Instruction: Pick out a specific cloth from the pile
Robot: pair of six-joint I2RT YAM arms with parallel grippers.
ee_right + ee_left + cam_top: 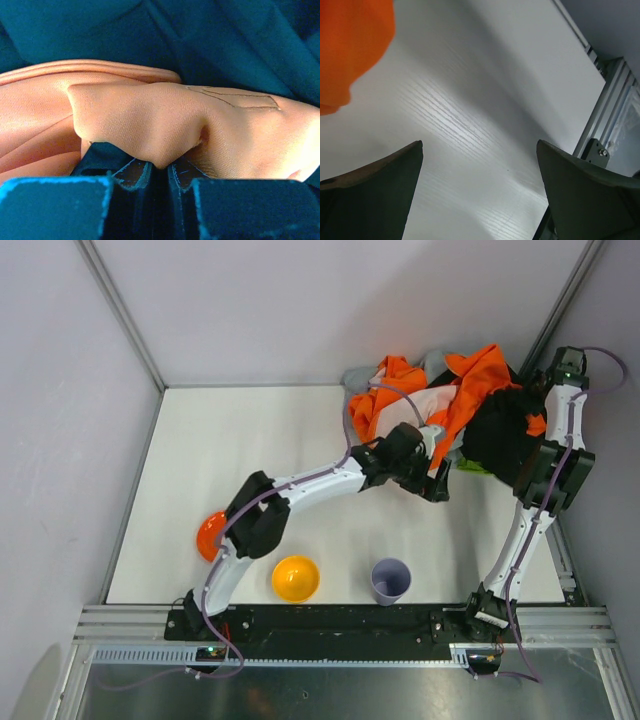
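Note:
The pile sits at the table's far right: a big orange garment (470,380) with pale lining, a black garment (500,440) and a grey cloth (357,376). A sliver of the lime-green cloth (470,466) shows at the pile's near edge, under the black garment. My left gripper (438,480) is open and empty beside that edge; in the left wrist view it (480,150) hangs over bare table with orange fabric (350,45) at the upper left. My right gripper (528,405) is in the pile, shut (160,167) on a fold of the orange garment (150,115), with dark fabric (200,40) behind.
A yellow-orange bowl (295,578), a red-orange bowl (210,536) and a grey-lilac cup (390,580) stand near the table's front edge. Walls close in the back and sides. The metal frame rail (602,120) runs along the table's right edge.

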